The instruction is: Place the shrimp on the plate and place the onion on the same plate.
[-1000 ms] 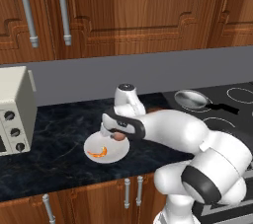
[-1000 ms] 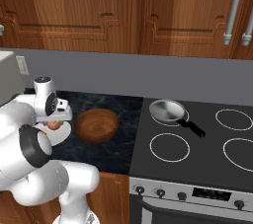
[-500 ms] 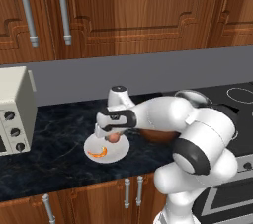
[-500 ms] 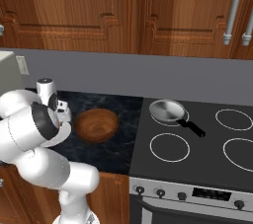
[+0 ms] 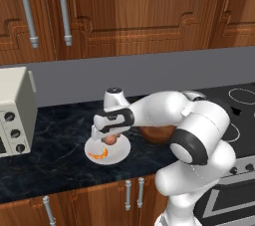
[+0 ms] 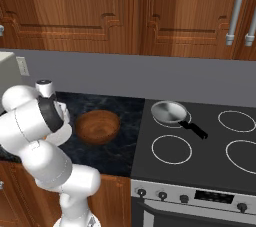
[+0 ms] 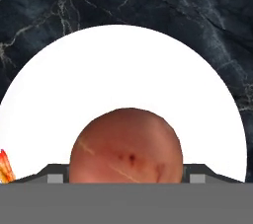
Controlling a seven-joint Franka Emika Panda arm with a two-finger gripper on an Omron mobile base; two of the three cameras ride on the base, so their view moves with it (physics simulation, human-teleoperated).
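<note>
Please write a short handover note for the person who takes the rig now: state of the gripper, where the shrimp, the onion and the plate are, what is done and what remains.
Gripper: shut on the onion, directly above the plate; whether the onion already touches the plate, I cannot tell.
Shrimp: lying on the plate, at its near edge in the left base view.
Plate: on the dark counter, between the toaster oven and the wooden bowl.
Done: shrimp placed.
Left: release the onion on the plate, then lift the arm away.

Dark marble counter [image 5: 60, 170] carries plate [image 5: 119, 154], wooden bowl [image 6: 97, 127].
</note>
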